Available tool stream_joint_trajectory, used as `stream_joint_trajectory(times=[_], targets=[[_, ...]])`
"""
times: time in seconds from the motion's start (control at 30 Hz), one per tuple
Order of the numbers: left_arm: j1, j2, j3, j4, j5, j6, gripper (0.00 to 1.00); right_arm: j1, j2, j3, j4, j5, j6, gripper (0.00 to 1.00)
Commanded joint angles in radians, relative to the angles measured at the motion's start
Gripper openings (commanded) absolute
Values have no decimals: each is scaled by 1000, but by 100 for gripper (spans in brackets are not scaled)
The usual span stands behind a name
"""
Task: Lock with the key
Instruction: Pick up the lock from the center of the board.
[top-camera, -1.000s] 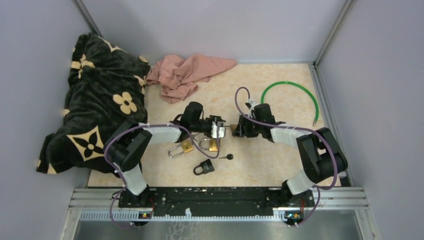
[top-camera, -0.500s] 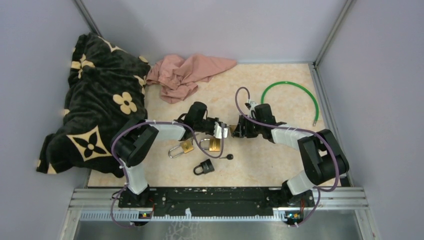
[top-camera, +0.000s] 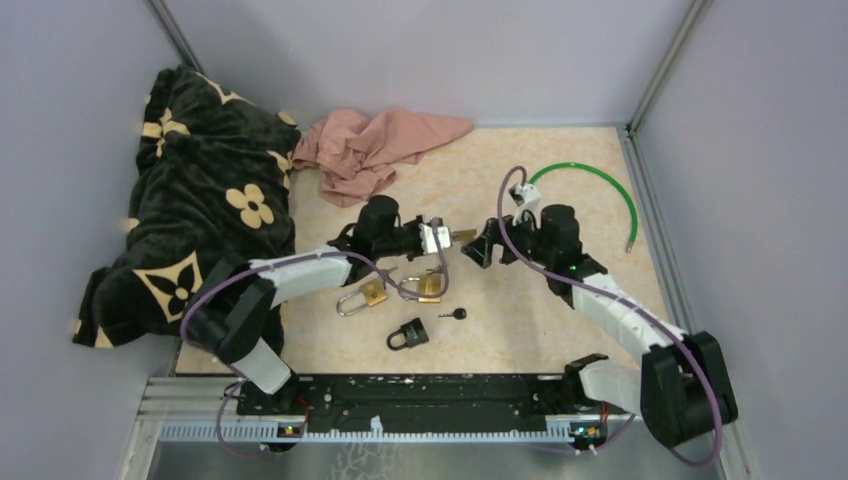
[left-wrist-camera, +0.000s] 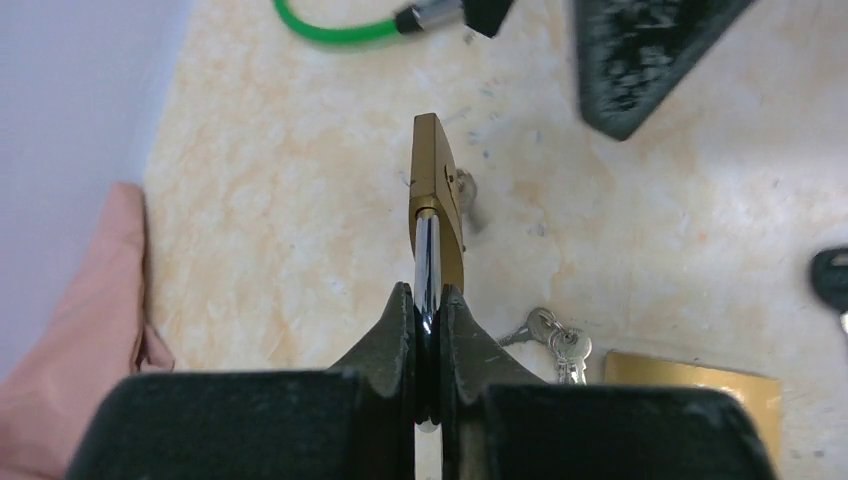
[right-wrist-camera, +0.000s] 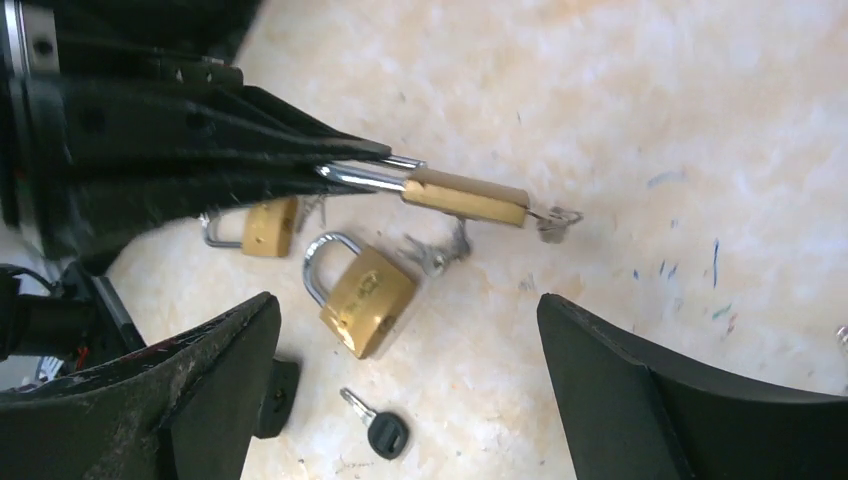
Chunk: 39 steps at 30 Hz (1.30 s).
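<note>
My left gripper (left-wrist-camera: 427, 300) is shut on the steel shackle of a brass padlock (left-wrist-camera: 435, 190), holding it above the table. A small key (right-wrist-camera: 555, 222) sticks out of the bottom of this padlock (right-wrist-camera: 465, 197). In the top view the padlock (top-camera: 462, 237) points from the left gripper (top-camera: 440, 238) toward my right gripper (top-camera: 482, 250). The right gripper (right-wrist-camera: 408, 335) is wide open with nothing in it, a short way off the key end.
On the table below lie a brass padlock (right-wrist-camera: 365, 295), a smaller brass padlock (right-wrist-camera: 265, 228), a bunch of keys (left-wrist-camera: 555, 335), a black-headed key (right-wrist-camera: 380, 430) and a black padlock (top-camera: 408, 334). A green cable (top-camera: 590, 180) lies far right. A pink cloth (top-camera: 375, 150) and a dark flowered blanket (top-camera: 190, 220) lie at left.
The left gripper has shut on the padlock's shackle and drawn it up and slightly back. The right gripper has let go, opened wide and moved up.
</note>
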Motion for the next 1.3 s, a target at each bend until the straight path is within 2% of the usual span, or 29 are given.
stream_joint_trajectory(times=[0.0, 0.1, 0.2, 0.3, 0.4, 0.47, 0.57, 0.67, 0.77, 0.97, 1.03, 1.07, 1.17, 1.23, 1.27], targets=[[2, -226, 17, -9, 57, -345, 0, -25, -167, -81, 265, -147, -41, 98], [26, -336, 2, -54, 117, -555, 0, -32, -253, -129, 390, -225, -64, 98], [70, -431, -38, -26, 228, -731, 0, -50, -299, -142, 446, -323, -90, 98], [84, -526, -116, 66, 303, -864, 0, -55, -289, -122, 494, -446, -67, 98], [85, -608, -204, 185, 353, -964, 0, -50, -238, -114, 605, -548, 24, 96], [84, -653, -248, 244, 356, -1008, 0, -8, -193, -83, 592, -557, 50, 93], [85, -700, -292, 272, 356, -1043, 0, 147, -154, -11, 406, -492, -91, 91], [87, -734, -318, 269, 361, -1054, 0, 262, -141, 12, 383, -435, -152, 89], [90, -763, -339, 263, 367, -1057, 0, 265, -120, 9, 458, -430, -61, 74], [104, -808, -363, 265, 364, -1075, 0, 267, -90, -20, 516, -428, 14, 70], [105, -812, -365, 267, 371, -1075, 0, 267, -80, -28, 566, -436, 57, 61], [105, -811, -367, 267, 373, -1075, 0, 267, -76, -31, 592, -436, 77, 47], [105, -807, -369, 270, 377, -1078, 0, 276, -72, -26, 605, -423, 87, 22], [105, -805, -370, 279, 378, -1089, 0, 292, -72, -14, 574, -416, 62, 0], [105, -804, -371, 287, 377, -1096, 0, 295, -70, -12, 564, -413, 57, 0]])
